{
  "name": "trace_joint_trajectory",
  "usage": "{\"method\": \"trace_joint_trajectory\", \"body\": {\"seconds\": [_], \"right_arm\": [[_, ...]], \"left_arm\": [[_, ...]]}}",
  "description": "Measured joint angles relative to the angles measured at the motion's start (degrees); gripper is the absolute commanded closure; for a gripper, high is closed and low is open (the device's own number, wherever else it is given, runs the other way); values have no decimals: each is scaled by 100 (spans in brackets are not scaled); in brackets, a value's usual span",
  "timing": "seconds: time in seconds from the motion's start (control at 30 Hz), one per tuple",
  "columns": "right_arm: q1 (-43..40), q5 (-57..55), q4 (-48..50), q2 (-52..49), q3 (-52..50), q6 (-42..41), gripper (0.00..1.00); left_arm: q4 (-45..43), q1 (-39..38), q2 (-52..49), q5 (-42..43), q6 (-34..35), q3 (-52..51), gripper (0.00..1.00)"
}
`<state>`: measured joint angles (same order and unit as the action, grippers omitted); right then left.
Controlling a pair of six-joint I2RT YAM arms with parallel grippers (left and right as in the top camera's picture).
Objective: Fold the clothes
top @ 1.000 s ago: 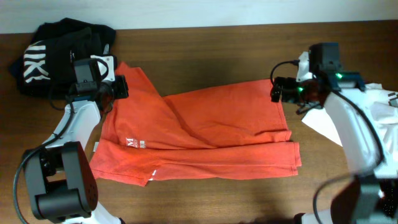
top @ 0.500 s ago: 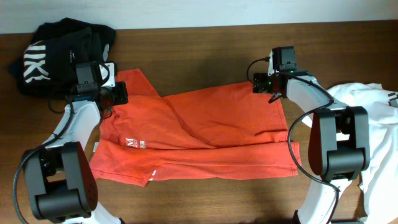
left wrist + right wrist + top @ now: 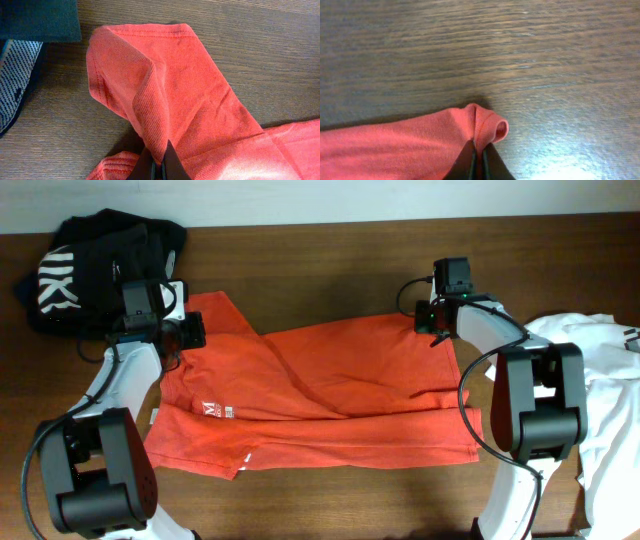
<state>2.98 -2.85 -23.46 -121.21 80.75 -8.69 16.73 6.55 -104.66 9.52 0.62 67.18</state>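
An orange T-shirt [image 3: 330, 395] lies spread across the wooden table, partly folded lengthwise. My left gripper [image 3: 190, 330] is shut on the shirt's far left part, pinching a raised ridge of orange cloth [image 3: 155, 120] between its jaws [image 3: 161, 162]. My right gripper [image 3: 432, 318] is shut on the shirt's far right corner; a small bunched loop of orange cloth [image 3: 487, 125] stands up from the closed jaws [image 3: 478, 162].
A black garment [image 3: 95, 265] with white lettering lies at the far left corner, just behind the left gripper. A white garment [image 3: 600, 390] lies at the right edge of the table [image 3: 320, 270].
The right arm swung in from the right to the shirt's far right corner and its gripper closed on the cloth. The left gripper has stayed shut on the shirt.
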Motion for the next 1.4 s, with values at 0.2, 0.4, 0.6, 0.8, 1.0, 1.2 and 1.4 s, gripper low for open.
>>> {"method": "trace_joint_trajectory", "body": {"seconds": [0.2, 0.4, 0.6, 0.8, 1.0, 1.2, 1.4], "right_arm": [[-243, 7, -2184, -153, 1744, -199, 96], [-555, 7, -4376, -175, 3324, -210, 96], [-953, 52, -5486, -175, 3338, -208, 96], [-1154, 116, -6684, -175, 3344, -208, 96], [-1158, 116, -7003, -175, 3305, -203, 96], [-1169, -101, -6811, -175, 2288, -186, 96], [-1191, -234, -6627, -177, 1683, -188, 1]], "left_arm": [[459, 0, 125, 225, 0, 0, 99], [2264, 0, 1491, -210, 0, 15, 99], [3718, 442, 1493, -424, 203, 11, 99], [4642, 614, 1493, -448, 221, -33, 99], [4496, 619, 1346, -562, 221, -468, 99], [4841, 634, 678, -643, 435, -487, 99], [5090, 645, 479, -876, 542, -505, 8]]}}
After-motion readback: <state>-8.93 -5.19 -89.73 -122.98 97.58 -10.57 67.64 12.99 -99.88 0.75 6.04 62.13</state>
